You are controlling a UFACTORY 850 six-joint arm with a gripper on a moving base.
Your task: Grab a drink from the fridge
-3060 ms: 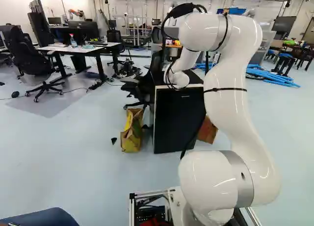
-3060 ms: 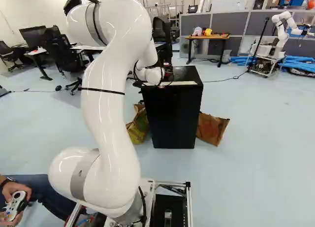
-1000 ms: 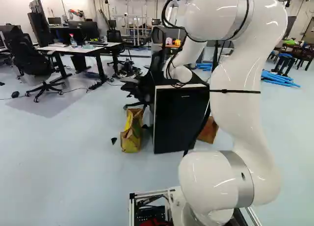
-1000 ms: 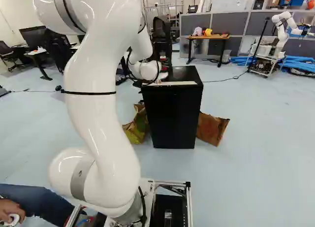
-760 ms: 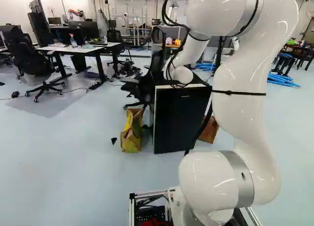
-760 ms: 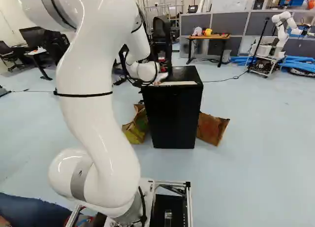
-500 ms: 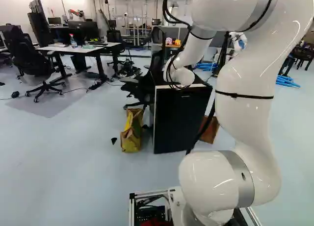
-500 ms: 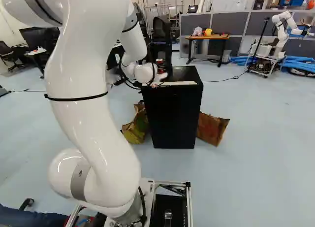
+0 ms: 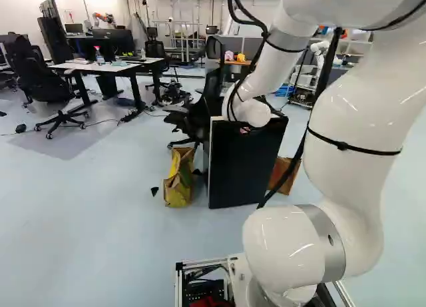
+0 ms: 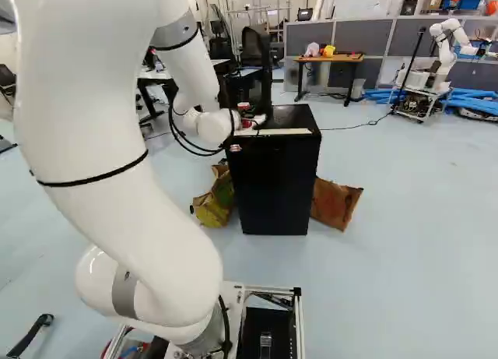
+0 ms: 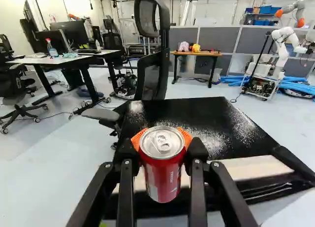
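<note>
1. At the left of the right base view: white arm, reaching forward to the fridge's near left corner. One arm only, so no choice of reach.
2. Next rightward, the claw. Fingers parted by about a can's width, orange pads pressed in from two sides. A firm hold, by the look of it.
3. Between those pads, the red can. Long axis near upright, lid up, so it stands across the line the claw points along (a tidy side grip). It sits by the near edge of the fridge top; whether its foot touches anything, cannot tell.
4. Right of it, the black fridge, top stretching ahead of the can. Judgement: draw back baseward, can upright, clear of that edge.
5. Farthest right, paper bag, low beside the fridge.
</note>
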